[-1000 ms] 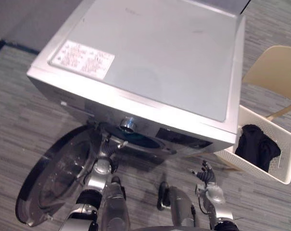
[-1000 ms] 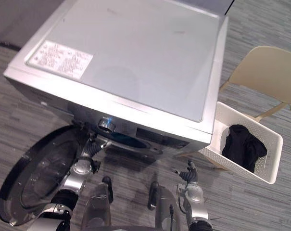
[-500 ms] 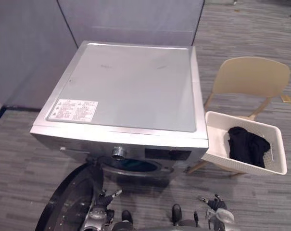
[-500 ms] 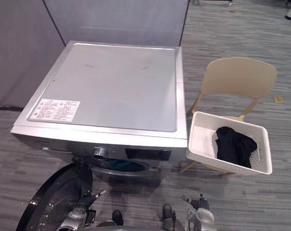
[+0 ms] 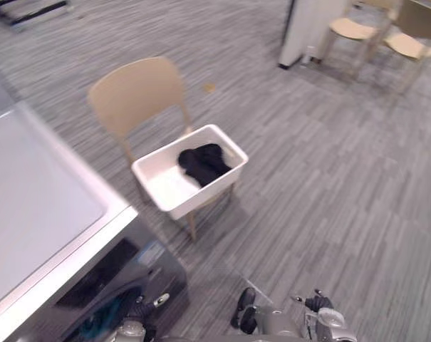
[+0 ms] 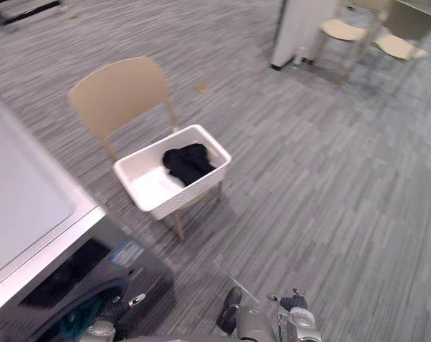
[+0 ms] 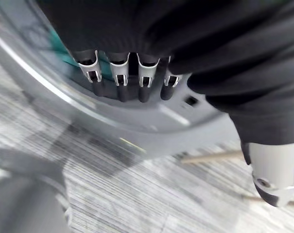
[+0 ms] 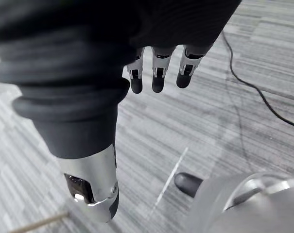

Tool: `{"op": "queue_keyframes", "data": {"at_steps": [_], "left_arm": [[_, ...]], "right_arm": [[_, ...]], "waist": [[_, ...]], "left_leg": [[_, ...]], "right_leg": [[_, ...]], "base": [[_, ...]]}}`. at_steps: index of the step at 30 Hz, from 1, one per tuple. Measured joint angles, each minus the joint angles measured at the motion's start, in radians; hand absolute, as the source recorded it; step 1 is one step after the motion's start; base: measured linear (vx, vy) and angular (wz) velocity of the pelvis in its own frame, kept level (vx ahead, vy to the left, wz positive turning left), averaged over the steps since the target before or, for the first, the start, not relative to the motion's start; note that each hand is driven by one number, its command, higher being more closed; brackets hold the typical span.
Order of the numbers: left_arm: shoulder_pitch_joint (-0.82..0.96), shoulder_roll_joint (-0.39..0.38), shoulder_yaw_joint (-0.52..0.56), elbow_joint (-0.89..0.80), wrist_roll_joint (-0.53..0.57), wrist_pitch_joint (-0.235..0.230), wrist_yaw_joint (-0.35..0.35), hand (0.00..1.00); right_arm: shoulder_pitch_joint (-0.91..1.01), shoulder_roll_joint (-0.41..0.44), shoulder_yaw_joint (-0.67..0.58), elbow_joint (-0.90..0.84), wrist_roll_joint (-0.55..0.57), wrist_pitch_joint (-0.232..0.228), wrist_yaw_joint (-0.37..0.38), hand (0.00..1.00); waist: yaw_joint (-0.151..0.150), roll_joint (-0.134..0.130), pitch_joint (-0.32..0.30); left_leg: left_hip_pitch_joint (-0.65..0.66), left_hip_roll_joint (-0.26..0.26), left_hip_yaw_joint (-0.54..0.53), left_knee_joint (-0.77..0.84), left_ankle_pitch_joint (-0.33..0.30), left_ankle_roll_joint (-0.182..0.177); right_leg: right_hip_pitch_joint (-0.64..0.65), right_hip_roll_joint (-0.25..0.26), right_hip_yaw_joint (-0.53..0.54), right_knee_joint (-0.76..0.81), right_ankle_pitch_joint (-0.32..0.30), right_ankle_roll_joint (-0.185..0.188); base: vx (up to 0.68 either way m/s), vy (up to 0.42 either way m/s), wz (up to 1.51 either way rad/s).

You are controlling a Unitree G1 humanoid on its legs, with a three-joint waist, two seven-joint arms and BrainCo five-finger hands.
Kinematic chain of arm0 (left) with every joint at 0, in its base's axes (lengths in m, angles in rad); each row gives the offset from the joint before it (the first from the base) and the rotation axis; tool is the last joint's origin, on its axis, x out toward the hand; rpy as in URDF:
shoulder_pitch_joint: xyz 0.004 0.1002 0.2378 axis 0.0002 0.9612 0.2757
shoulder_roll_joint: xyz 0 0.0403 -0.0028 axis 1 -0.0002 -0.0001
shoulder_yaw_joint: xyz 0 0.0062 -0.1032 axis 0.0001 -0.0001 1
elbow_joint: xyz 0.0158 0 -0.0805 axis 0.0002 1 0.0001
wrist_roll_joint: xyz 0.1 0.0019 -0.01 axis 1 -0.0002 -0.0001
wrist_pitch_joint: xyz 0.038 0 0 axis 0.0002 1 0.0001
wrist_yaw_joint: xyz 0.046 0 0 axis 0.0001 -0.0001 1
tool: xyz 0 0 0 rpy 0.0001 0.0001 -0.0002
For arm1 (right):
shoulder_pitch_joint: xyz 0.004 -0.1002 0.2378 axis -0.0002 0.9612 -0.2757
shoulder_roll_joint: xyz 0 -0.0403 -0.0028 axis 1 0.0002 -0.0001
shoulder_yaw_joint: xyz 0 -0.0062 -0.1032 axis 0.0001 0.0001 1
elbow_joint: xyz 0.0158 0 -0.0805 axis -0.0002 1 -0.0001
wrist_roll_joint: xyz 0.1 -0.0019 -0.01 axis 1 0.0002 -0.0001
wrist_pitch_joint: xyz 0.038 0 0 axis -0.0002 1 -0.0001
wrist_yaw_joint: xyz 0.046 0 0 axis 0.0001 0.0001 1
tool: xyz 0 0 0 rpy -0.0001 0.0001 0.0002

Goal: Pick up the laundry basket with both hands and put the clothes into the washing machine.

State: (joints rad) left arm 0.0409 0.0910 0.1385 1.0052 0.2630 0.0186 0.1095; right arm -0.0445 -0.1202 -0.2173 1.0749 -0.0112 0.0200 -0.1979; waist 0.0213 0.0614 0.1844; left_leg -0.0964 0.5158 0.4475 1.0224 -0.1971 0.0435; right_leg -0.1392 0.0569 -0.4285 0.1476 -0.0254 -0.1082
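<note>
While the basket (image 5: pixel 204 194) is sitting on the seat of a chair (image 5: pixel 135 91), well apart from both hands, the clothes (image 5: pixel 203 162) are lying as a dark heap in the end farther from the washer (image 5: pixel 37 214), leaving the nearer end of the white bottom bare; the rim is standing free along its long sides, with the chair back rising just behind one of them; a gap of floor (image 5: pixel 329 185) is separating the basket's nearest corner from the washer's right edge; wide bare floor is stretching to the basket's right and between it and the robot, and is running on to a white column (image 5: pixel 304 28) and two more chairs (image 5: pixel 350 28) far off; the left hand (image 7: pixel 118 77) is hovering just before the curved rim of the washer's opening, its fingers reaching out straight and side by side, gripping nothing, with something teal showing inside the drum; the right hand (image 8: pixel 154 73) is hanging low over bare floor to the right of the washer's front, fingers straight, thumb standing apart, and carrying nothing.
</note>
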Motion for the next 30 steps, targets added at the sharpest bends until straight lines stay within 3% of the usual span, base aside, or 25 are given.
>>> {"op": "queue_keyframes", "data": {"at_steps": [1, 2, 3, 5, 6, 7, 9, 10, 11, 12, 13, 14, 16, 17, 18, 19, 20, 22, 23, 24, 25, 26, 27, 28, 30], "left_arm": [[-0.005, 0.007, -0.021, -0.009, -0.016, -0.009, 0.004, 0.00], [-0.002, 0.004, -0.033, -0.026, -0.017, -0.007, 0.006, 0.00], [-0.001, -0.001, -0.041, -0.027, -0.017, -0.007, 0.006, 0.00], [-0.002, -0.008, -0.049, -0.028, -0.020, -0.007, 0.005, 0.00], [-0.001, -0.010, -0.049, -0.028, -0.028, -0.007, 0.004, 0.00], [-0.001, -0.003, -0.046, -0.026, -0.033, -0.006, 0.004, 0.00], [0.000, 0.007, -0.030, -0.026, -0.033, -0.006, 0.004, 0.00], [-0.016, 0.003, -0.027, -0.027, -0.033, -0.007, 0.003, 0.00], [-0.024, -0.001, -0.021, -0.027, -0.034, -0.008, 0.003, 0.00], [-0.022, 0.001, -0.016, -0.026, -0.037, -0.008, 0.004, 0.00], [-0.019, 0.001, -0.018, -0.021, -0.037, -0.007, 0.004, 0.00], [-0.010, 0.001, -0.022, -0.011, -0.042, -0.005, 0.005, 0.00], [-0.004, 0.008, -0.032, -0.013, -0.057, -0.003, 0.005, 0.00], [0.000, 0.010, -0.043, -0.015, -0.063, -0.003, 0.006, 0.00], [0.002, 0.006, -0.048, -0.016, -0.074, -0.003, 0.009, 0.00], [-0.003, -0.005, -0.043, -0.029, -0.075, -0.003, 0.020, 0.00], [-0.001, -0.011, -0.035, -0.036, -0.076, -0.004, 0.026, 0.00], [-0.033, -0.038, -0.006, -0.039, -0.076, -0.004, 0.028, 0.00], [-0.048, -0.058, -0.007, -0.039, -0.076, -0.005, 0.027, 0.00], [-0.058, -0.079, 0.011, -0.039, -0.076, -0.005, 0.026, 0.00], [-0.060, -0.080, 0.018, -0.041, -0.075, -0.006, 0.026, 0.00], [-0.060, -0.120, 0.032, -0.044, -0.074, -0.007, 0.025, 0.00], [-0.058, -0.128, 0.031, -0.047, -0.075, -0.010, 0.025, 0.00], [-0.062, -0.149, 0.031, -0.048, -0.080, -0.015, 0.028, 0.00], [-0.063, -0.156, 0.031, -0.050, -0.096, -0.018, 0.027, 0.00]], "right_arm": [[-0.008, -0.014, 0.000, 0.001, 0.000, 0.004, -0.004, 0.00], [-0.006, -0.012, 0.000, 0.001, 0.000, 0.006, -0.005, 0.00], [-0.007, -0.010, -0.001, 0.000, 0.000, 0.006, -0.006, 0.00], [-0.007, -0.004, -0.003, -0.015, 0.000, 0.005, -0.016, 0.00], [-0.005, -0.004, -0.004, -0.028, 0.000, 0.003, -0.017, 0.00], [-0.005, 0.003, -0.001, -0.038, 0.001, 0.002, -0.018, 0.00], [-0.003, 0.003, -0.001, -0.052, 0.000, 0.000, -0.021, 0.00], [-0.003, -0.008, -0.002, -0.052, 0.000, 0.000, -0.022, 0.00], [-0.002, -0.017, 0.000, -0.040, -0.003, 0.001, -0.022, 0.00], [0.002, -0.015, 0.001, -0.029, -0.012, 0.004, -0.021, 0.00], [0.005, -0.017, 0.002, -0.027, -0.020, 0.004, -0.021, 0.00], [-0.005, -0.016, 0.006, -0.030, -0.031, 0.002, -0.021, 0.00], [-0.006, -0.001, 0.009, -0.029, -0.031, 0.001, -0.019, 0.00], [-0.005, 0.004, 0.010, -0.029, -0.031, 0.003, -0.017, 0.00], [-0.004, 0.007, 0.010, -0.035, -0.032, 0.003, -0.017, 0.00], [0.004, 0.014, 0.009, -0.061, -0.032, 0.001, -0.017, 0.00], [0.008, 0.018, 0.009, -0.075, -0.031, -0.001, -0.017, 0.00], [0.012, 0.024, 0.005, -0.122, -0.030, -0.013, -0.017, 0.00], [0.015, 0.025, -0.006, -0.126, -0.029, -0.013, -0.017, 0.00], [0.033, 0.031, -0.022, -0.138, -0.029, -0.013, -0.017, 0.00], [0.047, 0.039, -0.029, -0.141, -0.029, -0.013, -0.019, 0.00], [0.049, 0.043, -0.046, -0.142, -0.028, -0.009, -0.018, 0.00], [0.052, 0.046, -0.054, -0.152, -0.028, -0.010, -0.021, 0.00], [0.044, 0.046, -0.059, -0.182, -0.028, -0.014, -0.021, 0.00], [0.039, 0.048, -0.058, -0.209, -0.028, -0.018, -0.021, 0.00]], "waist": [[0.005, 0.013, 0.016], [0.023, 0.003, 0.025], [0.032, 0.001, 0.026], [0.053, 0.008, 0.025], [0.053, 0.015, 0.027], [0.076, -0.003, 0.021], [0.072, -0.024, 0.014], [0.070, -0.023, 0.015], [0.070, -0.023, 0.015], [0.076, -0.032, 0.015], [0.072, -0.031, 0.013], [0.073, -0.038, 0.012], [0.060, -0.055, 0.012], [0.049, -0.055, 0.013], [0.047, -0.050, 0.015], [0.050, -0.049, 0.014], [0.049, -0.047, 0.014], [0.046, -0.038, 0.014], [0.044, -0.038, 0.014], [0.047, -0.049, 0.014], [0.049, -0.065, 0.016], [0.049, -0.029, 0.019], [0.049, -0.031, 0.015], [0.048, -0.011, 0.003], [0.048, -0.011, 0.003]], "left_leg": [[-0.079, -0.098, -0.123, 0.007, -0.042, -0.057], [-0.136, -0.190, -0.183, -0.059, -0.051, -0.046], [-0.155, -0.230, -0.198, -0.117, -0.051, -0.046], [-0.197, -0.333, -0.195, -0.446, -0.025, -0.075], [-0.207, -0.351, -0.192, -0.563, 0.020, -0.069], [-0.174, -0.375, -0.164, -0.634, 0.086, -0.027], [-0.167, -0.396, -0.146, -0.668, 0.088, -0.026], [-0.177, -0.402, -0.154, -0.653, 0.072, 0.000], [-0.190, -0.409, -0.169, -0.619, 0.042, 0.044], [-0.160, -0.417, -0.158, -0.621, 0.026, 0.052], [-0.135, -0.417, -0.157, -0.635, 0.013, 0.034], [-0.088, -0.437, -0.184, -0.651, -0.027, 0.027], [-0.036, -0.477, -0.235, -0.651, -0.046, 0.037], [-0.004, -0.498, -0.274, -0.654, -0.056, 0.044], [0.036, -0.513, -0.325, -0.661, -0.061, 0.045], [0.063, -0.523, -0.384, -0.670, -0.062, 0.043], [0.066, -0.523, -0.418, -0.670, -0.062, 0.043], [0.049, -0.525, -0.542, -0.655, -0.064, 0.039], [0.038, -0.527, -0.603, -0.634, -0.074, 0.021], [0.034, -0.535, -0.657, -0.606, -0.100, -0.025], [0.034, -0.544, -0.675, -0.591, -0.119, -0.057], [0.032, -0.513, -0.712, -0.582, -0.130, -0.086], [0.024, -0.497, -0.719, -0.584, -0.118, -0.106], [0.006, -0.452, -0.701, -0.599, -0.092, -0.150], [-0.011, -0.419, -0.654, -0.625, -0.054, -0.160]], "right_leg": [[0.028, 0.010, 0.040, -0.020, 0.001, 0.001], [0.052, 0.015, 0.072, -0.048, 0.007, 0.010], [0.066, 0.016, 0.084, -0.065, 0.013, 0.019], [0.112, 0.039, 0.115, -0.138, 0.030, 0.036], [0.123, 0.054, 0.132, -0.158, 0.031, 0.034], [0.145, 0.050, 0.189, -0.178, 0.040, 0.047], [0.145, 0.037, 0.199, -0.197, 0.039, 0.056], [0.140, 0.032, 0.192, -0.193, 0.022, 0.075], [0.123, 0.019, 0.174, -0.130, -0.030, 0.105], [0.107, -0.012, 0.148, -0.015, -0.100, 0.172], [0.081, -0.028, 0.147, 0.091, -0.143, 0.236], [-0.035, -0.089, 0.178, 0.431, -0.178, 0.314], [-0.145, -0.155, 0.204, 0.724, -0.137, 0.351], [-0.175, -0.188, 0.214, 0.819, -0.159, 0.312], [-0.189, -0.211, 0.216, 0.830, -0.192, 0.251], [-0.212, -0.209, 0.239, 0.779, -0.212, 0.215], [-0.222, -0.198, 0.263, 0.726, -0.218, 0.203], [-0.245, -0.137, 0.418, 0.500, -0.216, 0.206], [-0.240, -0.107, 0.533, 0.380, -0.205, 0.220], [-0.188, -0.105, 0.637, 0.230, -0.151, 0.215], [-0.157, -0.128, 0.661, 0.176, -0.078, 0.252], [-0.130, -0.123, 0.568, 0.214, -0.083, 0.228], [-0.127, -0.128, 0.528, 0.223, -0.097, 0.217], [-0.112, -0.131, 0.420, 0.239, -0.119, 0.189], [-0.082, -0.140, 0.337, 0.230, -0.122, 0.183]], "base": [[0.19, -0.003, -1.23], [0.20, 0.002, -1.26], [0.26, 0.043, -1.23], [0.26, 0.067, -1.04], [0.32, 0.107, -1.23], [0.37, 0.113, -0.94], [0.29, 0.072, -0.33], [0.24, 0.093, 0.28], [0.35, 0.157, 0.43], [0.29, 0.136, 0.47], [0.40, 0.160, 0.53], [0.38, 0.111, 0.63], [0.47, 0.072, 0.89], [0.39, -0.006, 1.32], [0.47, -0.033, 1.52], [0.46, -0.077, 1.36], [0.51, -0.140, 1.49], [0.38, -0.193, 1.88], [0.37, -0.287, 2.27], [0.43, -0.405, 2.20], [0.39, -0.415, 2.20], [0.24, -0.278, 1.67], [0.24, -0.322, 2.10], [0.20, -0.339, 1.58], [0.17, -0.345, 1.54]]}}
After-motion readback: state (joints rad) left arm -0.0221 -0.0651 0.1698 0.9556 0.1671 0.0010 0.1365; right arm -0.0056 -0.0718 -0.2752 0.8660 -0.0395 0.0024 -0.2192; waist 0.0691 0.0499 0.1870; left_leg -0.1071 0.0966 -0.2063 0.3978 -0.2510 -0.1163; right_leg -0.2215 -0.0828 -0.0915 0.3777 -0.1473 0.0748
